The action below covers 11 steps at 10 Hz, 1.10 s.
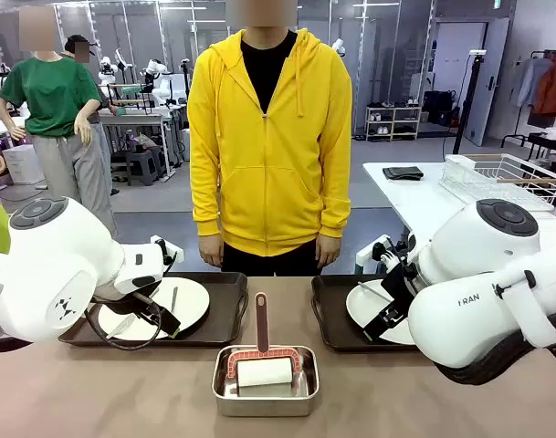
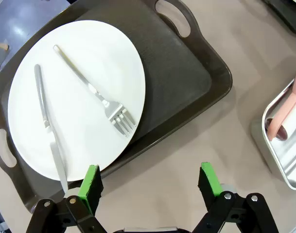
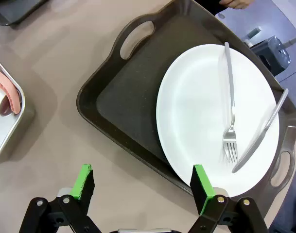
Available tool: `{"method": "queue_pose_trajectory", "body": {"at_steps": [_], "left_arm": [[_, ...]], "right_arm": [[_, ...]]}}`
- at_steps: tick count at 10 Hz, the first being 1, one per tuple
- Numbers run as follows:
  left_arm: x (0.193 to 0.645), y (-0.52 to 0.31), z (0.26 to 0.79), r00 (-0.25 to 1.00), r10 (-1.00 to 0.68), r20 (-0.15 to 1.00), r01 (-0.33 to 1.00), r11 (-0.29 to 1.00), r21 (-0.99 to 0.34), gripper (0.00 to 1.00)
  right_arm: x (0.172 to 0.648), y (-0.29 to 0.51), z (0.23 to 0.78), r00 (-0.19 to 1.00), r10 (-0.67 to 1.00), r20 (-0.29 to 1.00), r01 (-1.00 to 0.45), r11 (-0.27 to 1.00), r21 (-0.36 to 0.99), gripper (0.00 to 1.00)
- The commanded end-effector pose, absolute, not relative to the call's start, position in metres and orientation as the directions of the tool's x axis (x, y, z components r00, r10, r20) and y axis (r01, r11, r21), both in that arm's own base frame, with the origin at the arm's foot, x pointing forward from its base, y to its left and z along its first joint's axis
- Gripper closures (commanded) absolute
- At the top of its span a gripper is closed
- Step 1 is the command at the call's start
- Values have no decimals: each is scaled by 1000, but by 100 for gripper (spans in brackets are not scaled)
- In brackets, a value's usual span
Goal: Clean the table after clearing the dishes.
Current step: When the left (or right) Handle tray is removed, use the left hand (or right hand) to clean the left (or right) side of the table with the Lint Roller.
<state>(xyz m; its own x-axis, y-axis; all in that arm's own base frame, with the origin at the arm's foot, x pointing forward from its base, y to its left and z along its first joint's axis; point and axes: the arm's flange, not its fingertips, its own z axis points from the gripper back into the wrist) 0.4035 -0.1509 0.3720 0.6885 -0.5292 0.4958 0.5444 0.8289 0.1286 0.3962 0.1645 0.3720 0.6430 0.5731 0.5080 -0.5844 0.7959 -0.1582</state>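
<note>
On the taupe-brown table (image 1: 113, 392) stand two dark handled trays, each with a white plate, a knife and a fork. The left wrist view has the left tray (image 2: 182, 82), its plate (image 2: 104, 63), fork (image 2: 92, 90) and knife (image 2: 43, 116). My left gripper (image 2: 150, 177) hangs open above bare table beside that tray's long edge. The right wrist view has the right tray (image 3: 123, 107), plate (image 3: 196, 111), fork (image 3: 229, 97) and knife (image 3: 262, 131). Over that tray's near rim my right gripper (image 3: 143, 177) is open and holds nothing.
Between the trays at the front, a small steel pan (image 1: 264, 388) holds a pink-handled lint roller (image 1: 262, 360). A person in a yellow hoodie (image 1: 268, 155) stands at the far edge with arms down. A white table with a wire rack (image 1: 506, 178) is at back right.
</note>
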Motion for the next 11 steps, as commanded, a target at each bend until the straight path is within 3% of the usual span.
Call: {"method": "queue_pose_trajectory", "body": {"at_steps": [1,10,11], "left_arm": [[403,-151,372,688,-529,496,545,829,129,0],[403,-151,372,688,-530,496,545,828,129,0],[408,-150,385,703,-524,480,549,829,101,0]], "right_arm": [[396,165,372,643,573,508,-584,796,-158,0],[396,164,372,643,573,508,-584,796,-159,0],[404,160,390,648,558,518,-595,796,-113,0]]}}
